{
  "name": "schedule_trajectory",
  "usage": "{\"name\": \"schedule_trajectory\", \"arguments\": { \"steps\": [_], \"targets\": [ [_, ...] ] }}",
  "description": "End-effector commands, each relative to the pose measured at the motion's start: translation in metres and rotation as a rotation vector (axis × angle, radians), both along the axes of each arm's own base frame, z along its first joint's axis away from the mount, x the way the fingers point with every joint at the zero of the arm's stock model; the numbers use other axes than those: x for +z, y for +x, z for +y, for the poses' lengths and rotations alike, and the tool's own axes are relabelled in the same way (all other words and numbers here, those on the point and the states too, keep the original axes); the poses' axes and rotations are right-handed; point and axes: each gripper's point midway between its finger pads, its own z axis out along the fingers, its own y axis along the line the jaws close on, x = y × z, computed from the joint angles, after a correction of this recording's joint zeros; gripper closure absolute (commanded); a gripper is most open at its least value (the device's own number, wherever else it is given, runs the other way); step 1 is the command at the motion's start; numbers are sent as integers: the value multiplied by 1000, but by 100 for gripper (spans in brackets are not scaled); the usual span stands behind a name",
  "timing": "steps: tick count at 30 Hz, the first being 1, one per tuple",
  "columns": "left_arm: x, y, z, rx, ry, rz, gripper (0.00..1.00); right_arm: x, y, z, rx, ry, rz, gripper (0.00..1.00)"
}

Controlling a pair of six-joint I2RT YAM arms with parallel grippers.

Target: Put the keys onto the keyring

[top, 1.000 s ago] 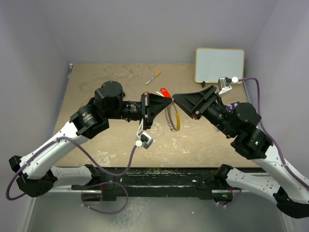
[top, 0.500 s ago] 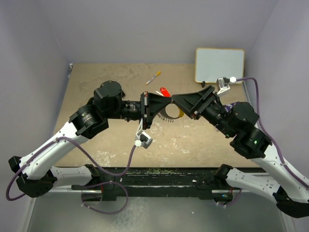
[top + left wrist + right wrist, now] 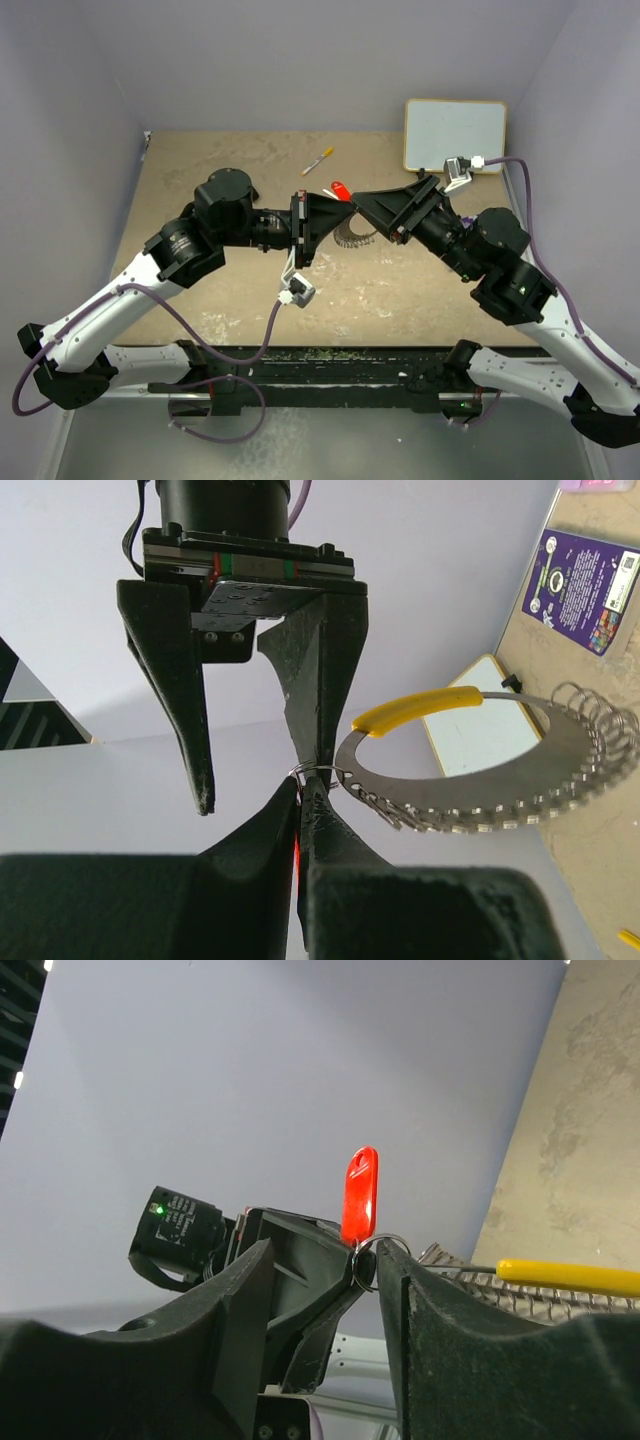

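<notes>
Holding tip to tip in mid-air above the desk (image 3: 400,290): left jaws clenched on the keys (image 3: 361,1200), right jaws released, standing apart with nothing pinched between them.

Red tag (image 3: 341,189) sticks up just past the left jaws' tips. A sliver of red also shows in the seam between those jaws in the left wrist view. Small split ring (image 3: 315,772) sits right at the left jaws' tips, touching the inner face of one finger (image 3: 322,700) of the right jaws. Key blades: can't make them out in any view, only tag and split ring.

Keyring (image 3: 470,775) hangs to one side of the meeting point, just beside the right jaws and outside their gap. Its yellow arc (image 3: 418,708) is on the upper edge, with the silver pieces bunched along the lower edge. Its near end disappears behind that finger, so I can't tell whether it's through the split ring or resting on the finger.

From the top, both sets of jaws cover the junction. Only a short stretch of the keyring's silver pieces pokes out below them, and the yellow arc is hidden there. The right wrist view cuts the keyring off at the frame edge.

Well beyond the jaws on the desk: marker pen (image 3: 318,160), whiteboard (image 3: 455,135). Purple card (image 3: 585,588) is partly cropped, its print unreadable.
</notes>
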Motion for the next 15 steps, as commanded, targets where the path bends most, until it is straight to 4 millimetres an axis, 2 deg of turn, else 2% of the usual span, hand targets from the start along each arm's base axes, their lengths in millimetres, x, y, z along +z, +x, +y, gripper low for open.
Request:
{"name": "schedule_trajectory", "arguments": {
  "steps": [1,6,12,15],
  "targets": [
    [26,-10,7,-26,-70,-85,97,35,-7,-7,6,73,-72,54],
    [28,-10,8,-24,-73,-90,97,34,-8,-11,-4,76,-69,76],
    [28,-11,8,-27,-73,-92,97,31,-8,-11,-5,81,-71,91],
    [27,-11,8,-28,-70,-90,97,31,-7,-10,-5,88,-68,94]
  ]
}}
